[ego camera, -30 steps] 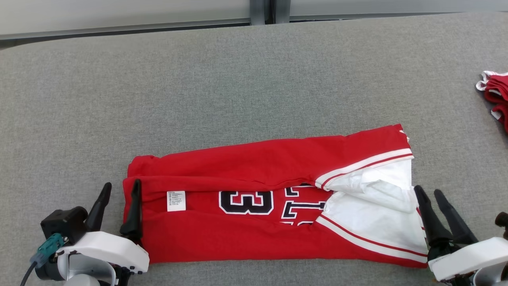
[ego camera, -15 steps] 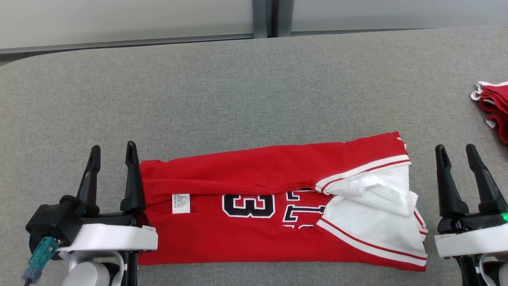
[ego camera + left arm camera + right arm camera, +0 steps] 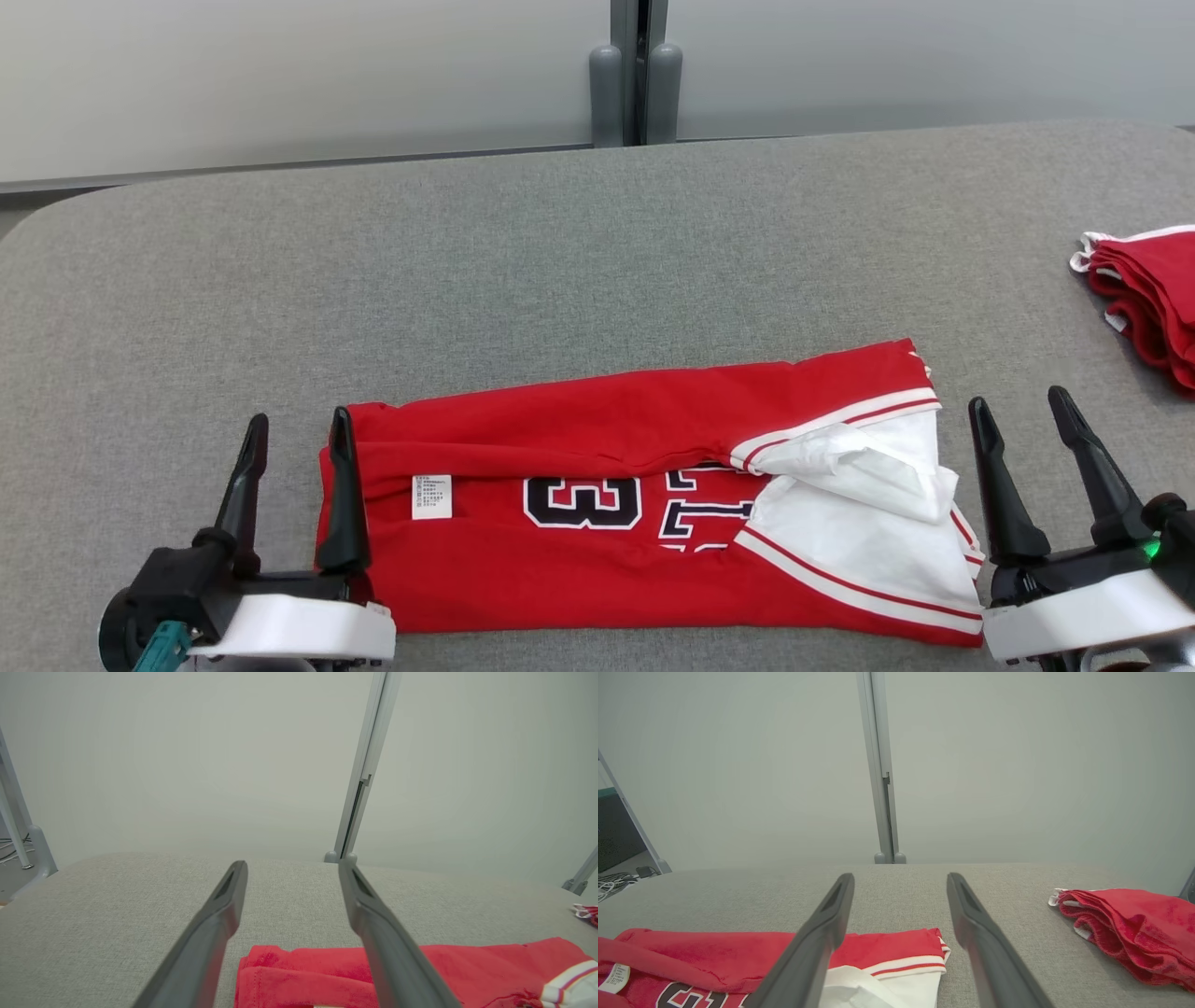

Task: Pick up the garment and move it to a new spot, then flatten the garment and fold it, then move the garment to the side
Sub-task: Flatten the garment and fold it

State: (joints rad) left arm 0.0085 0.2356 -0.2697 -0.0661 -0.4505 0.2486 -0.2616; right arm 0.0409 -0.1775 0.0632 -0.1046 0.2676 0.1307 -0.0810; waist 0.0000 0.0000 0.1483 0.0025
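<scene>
Both tools are spread wide and empty. The left tool (image 3: pixel 300 416) sits right at the left end of the folded red jersey with white trim and black numerals (image 3: pixel 579 439), and the right tool (image 3: pixel 1016 398) is just off its right end, on the grey fabric counter (image 3: pixel 560 261). My worry is the bunched white sleeve patch (image 3: pixel 868 467): it's loose, so a sideways drag could pull the fold open. The head view shows that crumple from above, while the right wrist view gives the red cloth pile (image 3: pixel 1125 924) side-on.

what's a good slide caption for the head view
Open left gripper and right gripper flank a folded red jersey on the grey table; red garments piled far right
</scene>
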